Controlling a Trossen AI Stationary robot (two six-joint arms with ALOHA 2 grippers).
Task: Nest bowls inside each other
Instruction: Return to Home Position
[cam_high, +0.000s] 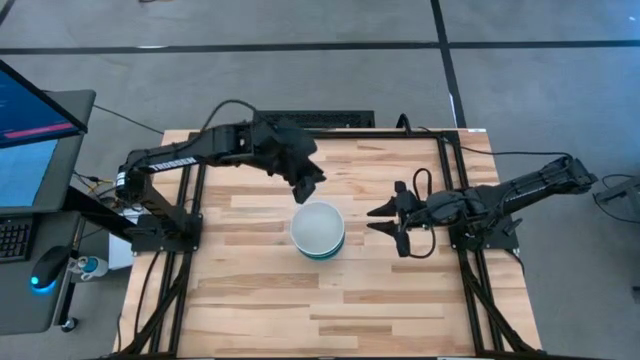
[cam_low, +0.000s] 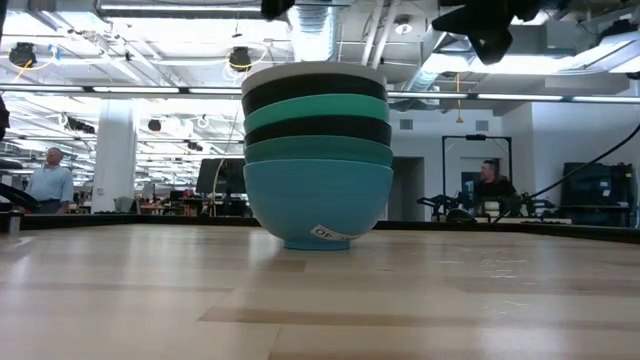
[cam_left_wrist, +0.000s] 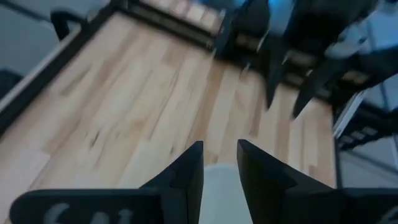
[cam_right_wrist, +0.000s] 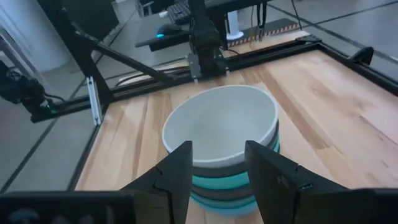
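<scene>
**Six bowls nested at mid-table, both claws empty**

The stack of bowls is sitting near the middle of the wooden table, all six nested one inside another. From table level I am reading it bottom to top. A blue bowl with a small sticker low on its side is carrying the rest. Above it are showing the rims of a dull teal bowl, a lower black bowl, a brighter green-teal bowl and an upper black bowl. The white bowl is lying on top, and from above only it and a sliver of colour beneath are showing.

The left gripper is hanging over the table just beyond the stack. Its two fingers are standing a little apart with nothing between them, and a pale curve of the white bowl's rim is peeking through the gap.

The right gripper is hovering just to the right of the stack, apart from it and pointing at it. Its fingers are spread partway and gripping nothing, and they are framing the white bowl's open mouth.

Beyond the table, one person is standing at the far left of the room, and another person is sitting at the far right.
</scene>
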